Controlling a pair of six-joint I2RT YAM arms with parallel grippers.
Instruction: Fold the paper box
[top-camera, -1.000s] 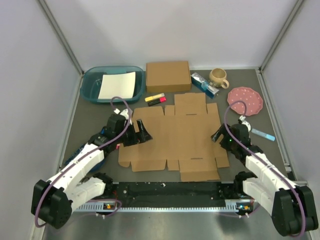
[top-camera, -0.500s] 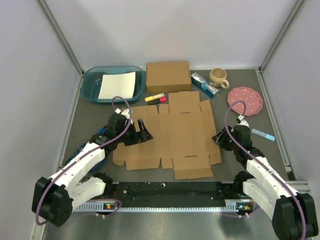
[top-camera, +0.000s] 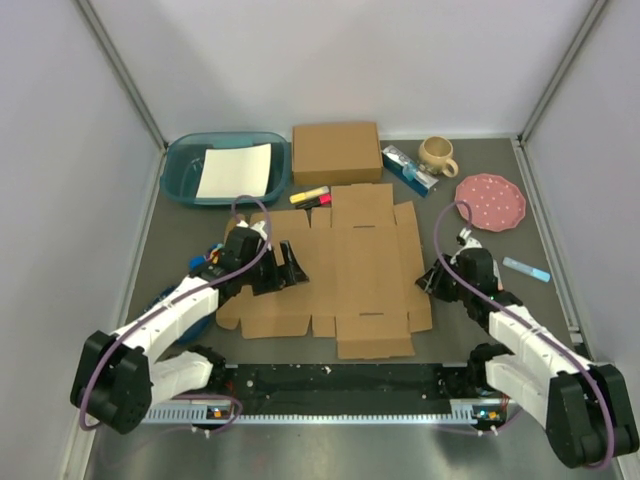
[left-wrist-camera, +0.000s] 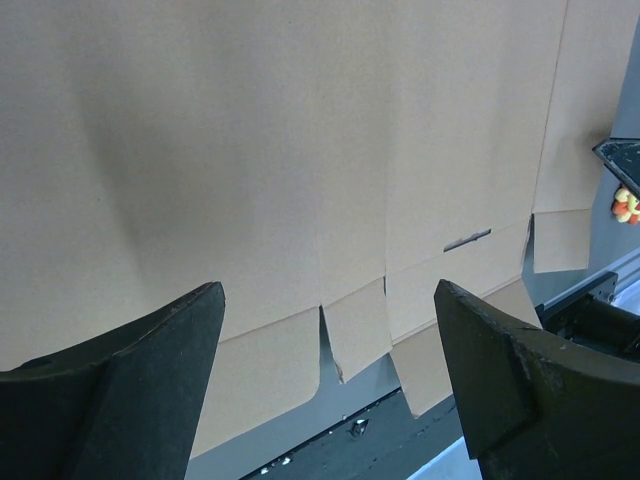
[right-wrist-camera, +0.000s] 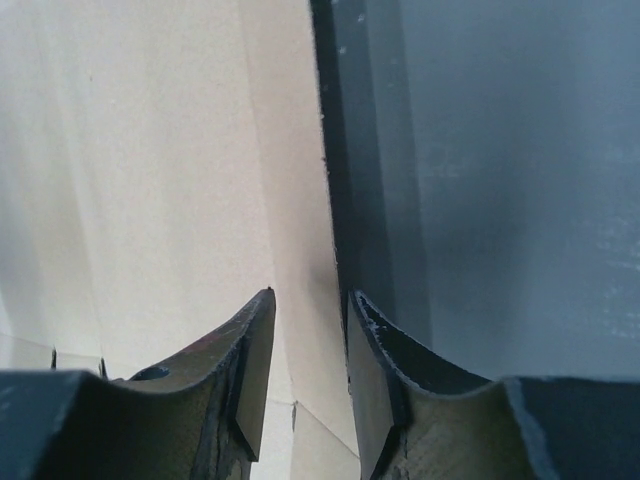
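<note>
The paper box (top-camera: 350, 270) lies flat as a brown die-cut sheet with many flaps in the middle of the table. My left gripper (top-camera: 285, 268) hovers over the sheet's left part, open wide, with only cardboard (left-wrist-camera: 300, 150) below and nothing between its fingers (left-wrist-camera: 330, 290). At the sheet's right edge, my right gripper (top-camera: 428, 282) has its jaws drawn close together around the edge flap. In the right wrist view the pale cardboard (right-wrist-camera: 150, 180) runs up between the two fingertips (right-wrist-camera: 310, 295), with dark table on the right.
A smaller closed brown box (top-camera: 336, 152) stands at the back. A teal tray (top-camera: 180, 160) holding white paper (top-camera: 235, 170) sits back left. Markers (top-camera: 310, 197), a blue-white packet (top-camera: 410, 168), a mug (top-camera: 437, 154), a pink plate (top-camera: 490, 202) and a blue pen (top-camera: 527, 268) lie around.
The right gripper has closed from wide open onto the sheet's right edge and moved left. The whole sheet has slid left and slightly back. The left gripper stays open.
</note>
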